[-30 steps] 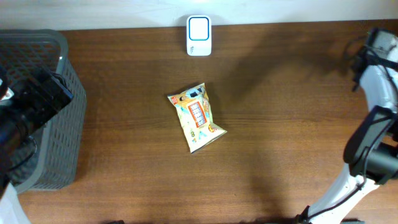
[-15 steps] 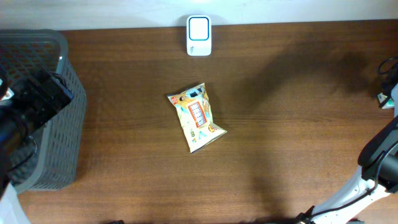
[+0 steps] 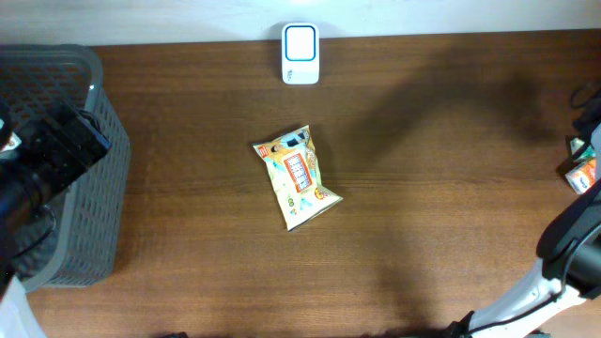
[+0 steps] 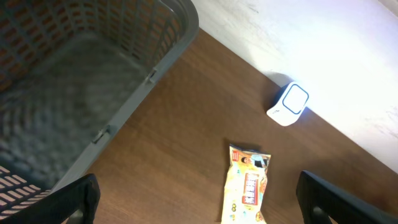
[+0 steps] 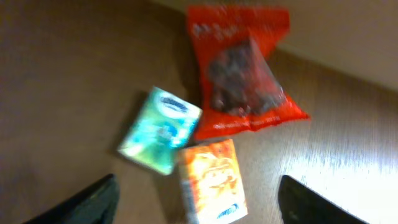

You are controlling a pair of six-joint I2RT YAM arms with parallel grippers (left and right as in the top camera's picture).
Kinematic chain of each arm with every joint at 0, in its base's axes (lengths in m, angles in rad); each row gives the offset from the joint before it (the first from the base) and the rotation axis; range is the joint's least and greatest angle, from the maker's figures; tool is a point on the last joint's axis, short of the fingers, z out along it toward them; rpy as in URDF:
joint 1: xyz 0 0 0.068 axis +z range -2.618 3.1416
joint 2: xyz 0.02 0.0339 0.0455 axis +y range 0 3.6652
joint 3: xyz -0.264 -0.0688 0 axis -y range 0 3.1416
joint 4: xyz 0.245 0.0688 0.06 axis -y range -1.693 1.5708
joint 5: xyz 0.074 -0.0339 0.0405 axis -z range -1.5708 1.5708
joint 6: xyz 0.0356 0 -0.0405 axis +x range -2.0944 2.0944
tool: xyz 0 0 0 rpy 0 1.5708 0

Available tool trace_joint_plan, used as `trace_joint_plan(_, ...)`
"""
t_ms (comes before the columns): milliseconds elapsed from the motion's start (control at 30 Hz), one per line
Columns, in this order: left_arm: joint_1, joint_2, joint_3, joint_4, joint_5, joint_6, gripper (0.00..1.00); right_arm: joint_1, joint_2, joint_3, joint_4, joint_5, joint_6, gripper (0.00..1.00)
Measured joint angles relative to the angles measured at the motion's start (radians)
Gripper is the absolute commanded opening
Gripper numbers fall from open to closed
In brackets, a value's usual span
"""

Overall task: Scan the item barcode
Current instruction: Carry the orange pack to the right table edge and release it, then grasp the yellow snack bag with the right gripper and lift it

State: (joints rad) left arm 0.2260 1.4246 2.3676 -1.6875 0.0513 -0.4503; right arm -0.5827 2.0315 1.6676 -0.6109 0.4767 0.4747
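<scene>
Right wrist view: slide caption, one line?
Open right claw above a red snack bag, teal box and orange box on the wooden table.

A shop-checkout set-up on a wooden table (image 3: 432, 188). A white barcode scanner (image 3: 300, 53) stands at the far edge, with a yellow snack packet (image 3: 296, 178) in front of the scanner. A grey mesh basket (image 3: 94, 216) sits well to its left, and small packaged goods (image 3: 583, 175) lie far to its right.

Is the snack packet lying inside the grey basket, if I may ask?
No, the snack packet lies on the table, apart from the basket.
</scene>
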Motion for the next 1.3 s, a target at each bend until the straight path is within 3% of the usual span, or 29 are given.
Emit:
trace_joint_plan(133,0.000,0.000,0.000,0.000,0.000,0.000,0.99,0.083,-0.095,0.000,0.034,-0.183,-0.018,0.91)
trace_joint_plan(200,0.000,0.000,0.000,0.000,0.000,0.000,0.99,0.189,-0.132,0.002,0.040,-0.409,-0.035,0.92)
trace_joint_plan(367,0.000,0.000,0.000,0.000,0.000,0.000,0.99,0.366,-0.129,0.002,0.013,-0.714,-0.116,0.96)
trace_joint_plan(533,0.000,0.000,0.000,0.000,0.000,0.000,0.99,0.631,-0.129,0.002,-0.070,-0.851,-0.281,0.99)
trace_joint_plan(700,0.000,0.000,0.000,0.000,0.000,0.000,0.99,0.859,-0.129,0.002,-0.141,-0.883,-0.441,0.99)
trace_joint_plan(867,0.000,0.000,0.000,0.000,0.000,0.000,0.99,1.004,-0.105,0.002,-0.165,-0.832,-0.491,1.00)
trace_joint_plan(1033,0.000,0.000,0.000,0.000,0.000,0.000,0.99,1.116,-0.024,0.002,-0.180,-0.710,-0.511,0.83)
trace_joint_plan(1300,0.000,0.000,0.000,0.000,0.000,0.000,0.99,1.208,0.086,0.000,-0.201,-0.531,-0.515,0.80)
